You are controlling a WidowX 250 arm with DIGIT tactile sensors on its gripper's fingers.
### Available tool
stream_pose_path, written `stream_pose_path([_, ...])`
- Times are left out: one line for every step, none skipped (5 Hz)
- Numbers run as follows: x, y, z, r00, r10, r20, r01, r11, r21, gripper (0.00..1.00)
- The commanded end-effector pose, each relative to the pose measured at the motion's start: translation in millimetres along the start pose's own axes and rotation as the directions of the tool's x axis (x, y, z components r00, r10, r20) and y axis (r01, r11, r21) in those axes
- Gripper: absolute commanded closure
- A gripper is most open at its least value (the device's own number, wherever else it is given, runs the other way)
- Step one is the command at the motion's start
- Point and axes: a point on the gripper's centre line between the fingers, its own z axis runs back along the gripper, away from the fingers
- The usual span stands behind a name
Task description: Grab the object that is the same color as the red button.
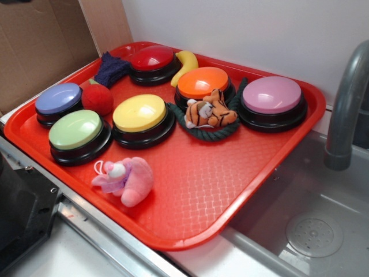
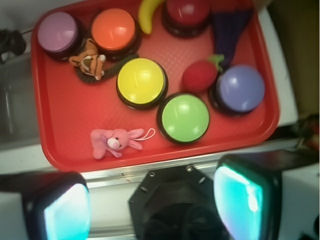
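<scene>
Hand point(image 2: 150, 205) hovered spread and empty, apparently above the red tray's point(image 2: 60, 135) near edge.
The red plush ball point(image 2: 199, 76) lay between the purple button point(image 2: 241, 88) and yellow button point(image 2: 141, 81), apart from the red button point(image 2: 188, 12).

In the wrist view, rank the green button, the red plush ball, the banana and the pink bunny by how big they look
1. green button
2. pink bunny
3. red plush ball
4. banana, which is cut off at the frame's top.
</scene>
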Motion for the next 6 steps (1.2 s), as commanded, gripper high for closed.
stream_pose_path([23.9,38.4,-31.7,0.887,0.461,0.002,-0.461,0.887,-0.009,0.0])
stream_pose_path([37.7,50.7,-58.6,0.748,0.662,0.045,-0.664,0.748,0.027,0.0])
stream_pose_path([50.6,54.9,-80.4,0.634,0.764,0.118,-0.773,0.632,0.059,0.0])
stream_pose_path([66.6,58.4,-102.9,0.589,0.797,0.132,-0.807,0.59,0.038,0.0])
stream_pose_path([82.0,54.5,-119.0,0.578,0.795,0.184,-0.815,0.574,0.076,0.0])
stream_pose_path([89.4,60.0,-132.3,0.573,0.797,0.191,-0.819,0.568,0.086,0.0])
